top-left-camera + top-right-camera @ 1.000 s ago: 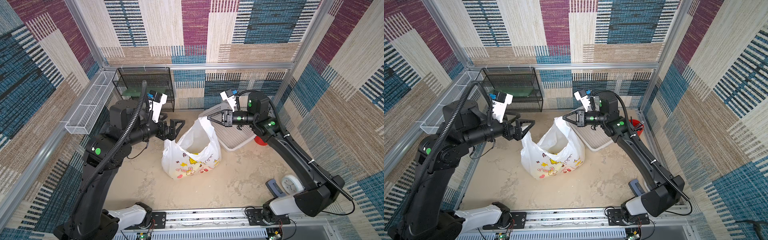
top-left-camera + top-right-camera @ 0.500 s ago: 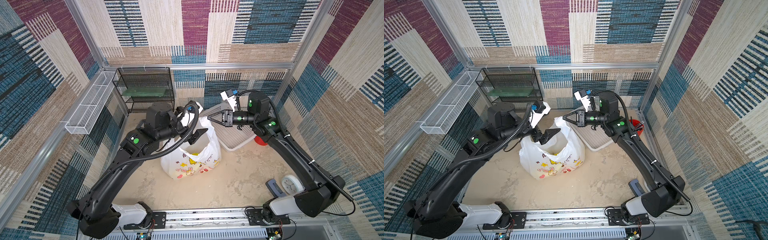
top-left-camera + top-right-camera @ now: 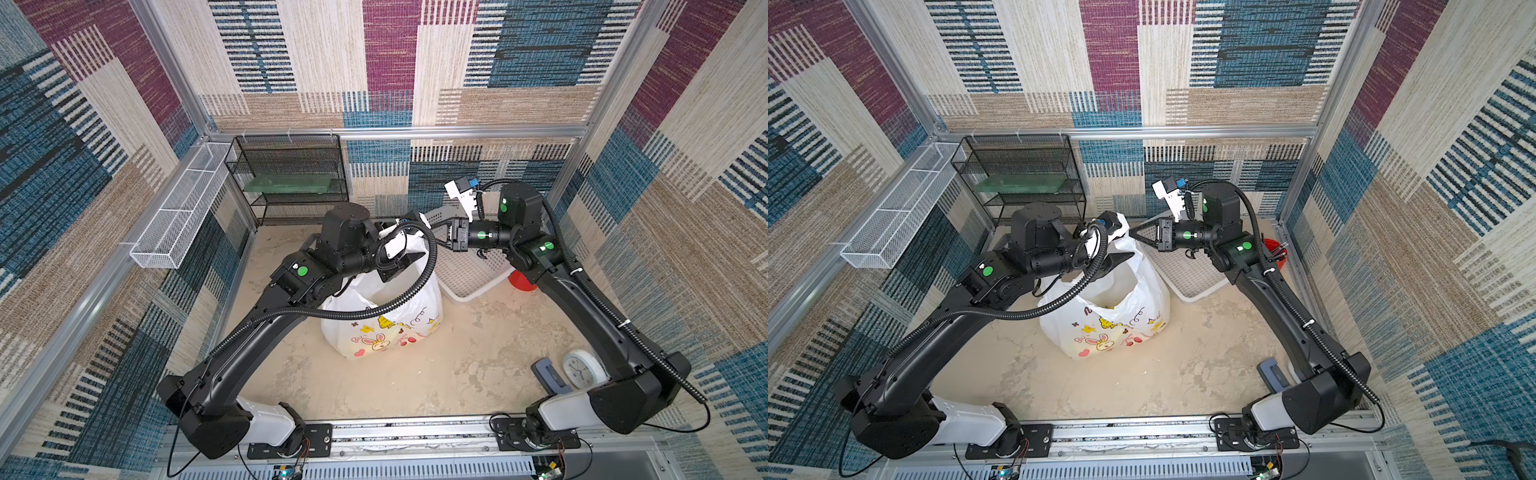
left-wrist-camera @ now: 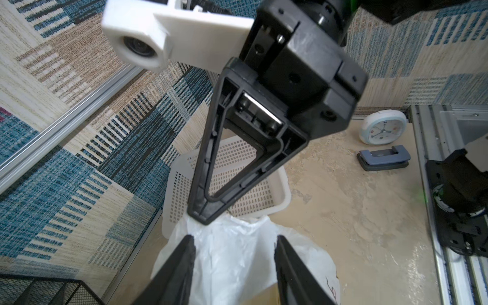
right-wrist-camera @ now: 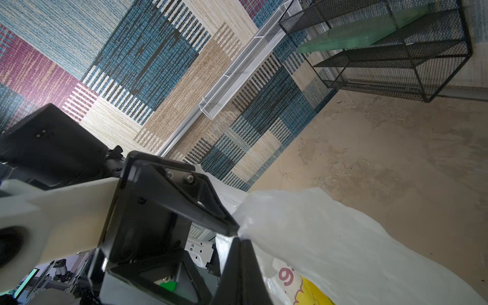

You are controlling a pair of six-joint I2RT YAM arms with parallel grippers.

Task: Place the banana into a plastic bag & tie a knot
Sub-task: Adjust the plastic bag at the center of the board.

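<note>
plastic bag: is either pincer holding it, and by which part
The right pincer is shut on the plastic bag, pinching the bunched tip of its upper edge. The left pincer is open, jaws astride the film, gripping nothing.

Centre of frame: plastic bag [image 3: 384, 320] stands open on the beige tabletop [image 3: 478, 353], with its cartoon prints facing the lower edge. The left gripper [image 3: 415, 257], reaching in from the lower left, sits over the bag's mouth; its jaw gap is not readable here. The right gripper [image 3: 439, 229] enters from the right at the bag's upper rim, tips hidden behind the left arm's cable [image 3: 432, 259]. White perforated basket [image 3: 469, 274] just right of the bag. Clock [image 3: 581, 368] lower right. Black mesh shelf [image 3: 291, 178] above, left of centre.
</note>
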